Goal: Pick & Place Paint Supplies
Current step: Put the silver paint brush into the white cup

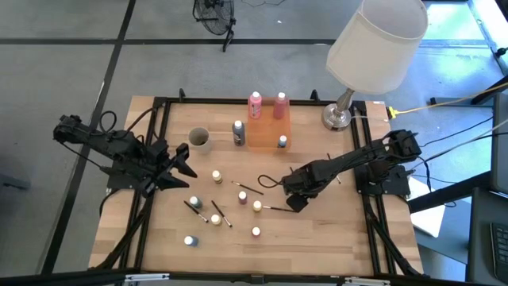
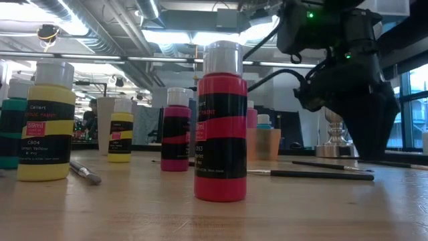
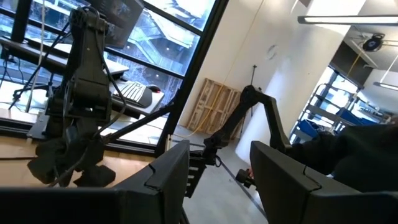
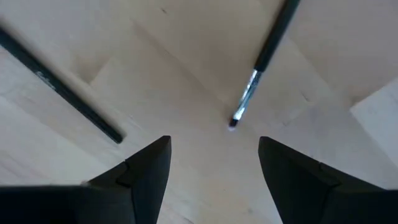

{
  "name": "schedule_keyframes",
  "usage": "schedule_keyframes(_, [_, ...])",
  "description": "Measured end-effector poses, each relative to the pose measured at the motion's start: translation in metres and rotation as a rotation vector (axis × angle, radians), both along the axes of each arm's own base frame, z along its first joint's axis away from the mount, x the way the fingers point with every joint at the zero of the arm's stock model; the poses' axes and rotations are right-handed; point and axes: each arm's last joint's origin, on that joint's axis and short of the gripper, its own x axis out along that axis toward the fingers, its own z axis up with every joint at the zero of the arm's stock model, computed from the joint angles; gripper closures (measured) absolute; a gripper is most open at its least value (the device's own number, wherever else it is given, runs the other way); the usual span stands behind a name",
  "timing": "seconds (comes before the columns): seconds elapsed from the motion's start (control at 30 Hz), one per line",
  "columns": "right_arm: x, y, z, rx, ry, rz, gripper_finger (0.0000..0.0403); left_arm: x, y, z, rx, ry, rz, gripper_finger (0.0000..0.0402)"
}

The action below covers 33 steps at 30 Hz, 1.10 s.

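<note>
The right tool (image 4: pixel 211 168) is held partly open and empty, low over the wooden table (image 4: pixel 186 74). The thin dark metal-ferruled brush (image 4: pixel 261 62) lies just beyond its fingertips, its long axis running obliquely away from the tool.

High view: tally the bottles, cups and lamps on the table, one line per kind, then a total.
Bottles: 11
Cups: 1
Lamps: 1
Total: 13
</note>
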Motion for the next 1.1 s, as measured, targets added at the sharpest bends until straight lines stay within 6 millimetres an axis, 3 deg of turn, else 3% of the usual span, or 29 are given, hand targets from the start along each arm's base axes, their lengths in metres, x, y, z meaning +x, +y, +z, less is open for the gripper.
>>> schedule_keyframes(1.1, [-0.002,-0.0045,-0.0049,-0.016,0.003,-0.035,0.0166,-0.0003,-0.0013,-0.0014,-0.041,0.033,-0.054,0.0235])
